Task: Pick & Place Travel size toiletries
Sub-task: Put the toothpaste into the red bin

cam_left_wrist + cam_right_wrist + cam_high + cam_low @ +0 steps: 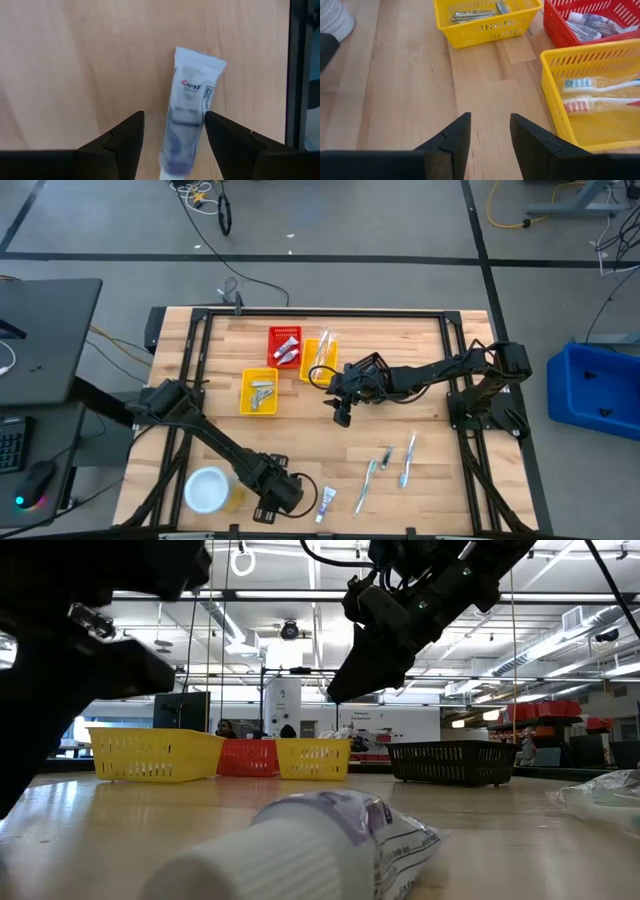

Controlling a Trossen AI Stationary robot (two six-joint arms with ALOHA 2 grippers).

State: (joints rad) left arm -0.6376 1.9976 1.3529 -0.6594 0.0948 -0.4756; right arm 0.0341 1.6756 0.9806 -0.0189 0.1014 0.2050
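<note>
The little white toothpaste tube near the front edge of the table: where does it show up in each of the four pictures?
High view: the toothpaste tube lies at the table's near edge, beside the left gripper.
Low view: it fills the foreground, cap toward the camera.
Left wrist view: it lies between the open fingers.
Right wrist view: not in it.
Shared landmark: the red basket.

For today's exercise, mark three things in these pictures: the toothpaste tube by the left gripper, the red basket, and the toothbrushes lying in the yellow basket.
toothpaste tube (pixel 189 115): left wrist view, printed middle of the tube.
red basket (pixel 285 346): high view, basket's middle.
toothbrushes (pixel 600 95): right wrist view, handle of one brush.
</note>
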